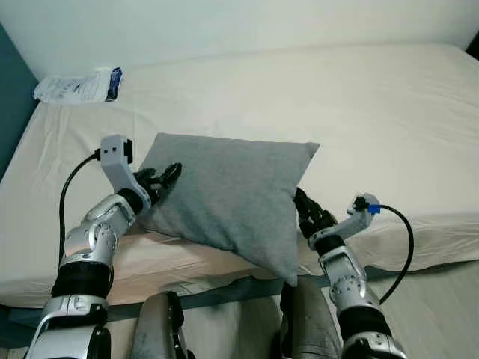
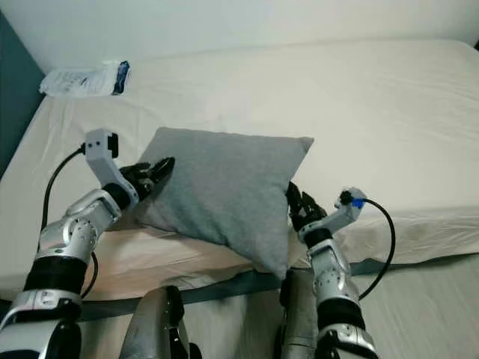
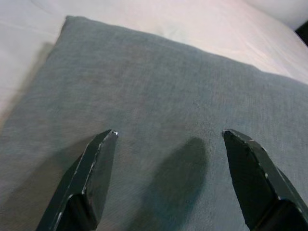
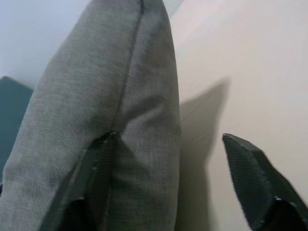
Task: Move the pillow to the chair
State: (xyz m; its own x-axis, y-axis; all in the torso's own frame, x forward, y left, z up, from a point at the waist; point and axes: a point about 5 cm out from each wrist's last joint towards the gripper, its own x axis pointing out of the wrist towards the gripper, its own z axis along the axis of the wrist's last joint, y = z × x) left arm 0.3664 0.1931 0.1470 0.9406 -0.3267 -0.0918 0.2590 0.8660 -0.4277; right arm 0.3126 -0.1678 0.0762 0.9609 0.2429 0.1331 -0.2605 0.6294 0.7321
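A grey square pillow lies on the cream bed, its near corner hanging over the bed's front edge. My left gripper is at the pillow's left edge, open, its fingertips spread just above the grey fabric. My right gripper is at the pillow's right edge, open; one finger presses against the pillow's seam side, the other finger stands apart over the sheet.
A white and blue plastic packet lies at the bed's far left corner by a teal wall. My legs stand against the bed's front edge. Pale floor shows at the right.
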